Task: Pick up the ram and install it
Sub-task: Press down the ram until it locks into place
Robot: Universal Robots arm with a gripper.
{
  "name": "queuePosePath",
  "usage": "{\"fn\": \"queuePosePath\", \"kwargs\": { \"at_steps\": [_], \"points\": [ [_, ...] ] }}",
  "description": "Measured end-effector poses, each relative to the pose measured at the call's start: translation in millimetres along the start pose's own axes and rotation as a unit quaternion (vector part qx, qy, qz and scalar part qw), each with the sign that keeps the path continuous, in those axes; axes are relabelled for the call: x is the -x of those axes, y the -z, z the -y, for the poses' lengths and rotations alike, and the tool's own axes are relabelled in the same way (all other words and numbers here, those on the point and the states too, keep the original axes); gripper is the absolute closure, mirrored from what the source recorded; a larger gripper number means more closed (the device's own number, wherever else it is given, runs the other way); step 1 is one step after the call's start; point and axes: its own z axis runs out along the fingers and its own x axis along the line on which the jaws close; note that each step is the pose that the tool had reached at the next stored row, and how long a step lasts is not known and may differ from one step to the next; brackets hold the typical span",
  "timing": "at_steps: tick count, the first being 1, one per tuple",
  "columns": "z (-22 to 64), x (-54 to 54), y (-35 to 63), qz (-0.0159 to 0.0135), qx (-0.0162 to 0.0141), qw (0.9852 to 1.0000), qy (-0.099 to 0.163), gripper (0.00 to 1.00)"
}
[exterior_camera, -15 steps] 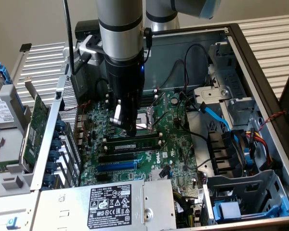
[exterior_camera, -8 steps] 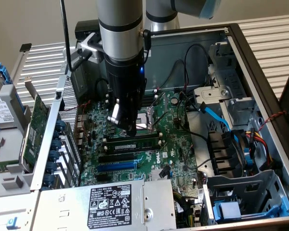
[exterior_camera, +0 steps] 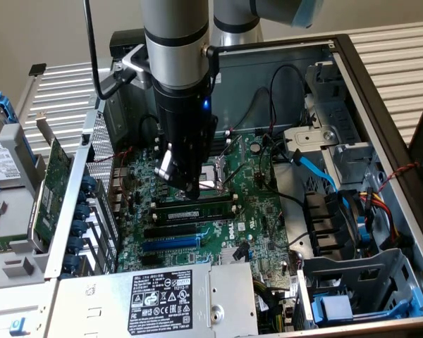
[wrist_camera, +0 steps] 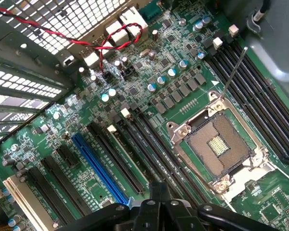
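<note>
One gripper (exterior_camera: 185,184) hovers low over the motherboard (exterior_camera: 257,204).
Whether its fingers are spread or pressed together, I cannot tell — the ram (exterior_camera: 194,209) sits in a slot just below it.

Evenly bright, diffuse light. Glare off the metal slats (exterior_camera: 398,53) and the perforated panel (wrist_camera: 33,72) beyond the jaws. Clearly lit board beneath the gripper (wrist_camera: 159,211); gripper housing soft, out of focus.

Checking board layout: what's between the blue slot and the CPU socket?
Long black slots, seen in the wrist view, between blue slot and CPU socket.
</note>
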Motion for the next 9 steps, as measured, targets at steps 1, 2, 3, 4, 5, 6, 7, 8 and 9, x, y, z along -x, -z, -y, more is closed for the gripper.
{"fn": "queuePosePath", "kwargs": {
  "at_steps": [1,2,3,4,5,6,7,8,9],
  "points": [
    [0.0,0.0,0.0,0.0001,0.0001,1.0000,-0.007,0.89],
    [0.0,0.0,0.0,0.0002,0.0002,0.9999,-0.013,0.89],
    [0.0,0.0,0.0,0.0002,0.0002,0.9998,-0.020,0.89],
    [0.0,0.0,0.0,0.0003,0.0003,0.9997,-0.026,0.89],
    [0.0,0.0,0.0,0.0004,0.0004,0.9995,-0.033,0.89],
    [0.0,0.0,0.0,0.0005,0.0005,0.9992,-0.039,0.89],
    [0.0,0.0,0.0,0.0006,0.0005,0.9989,-0.046,0.89],
    [0.0,0.0,-0.1,0.0007,0.0006,0.9986,-0.052,0.89],
    [0.0,0.0,0.0,0.0007,0.0007,0.9983,-0.059,0.89]
  ]
}}
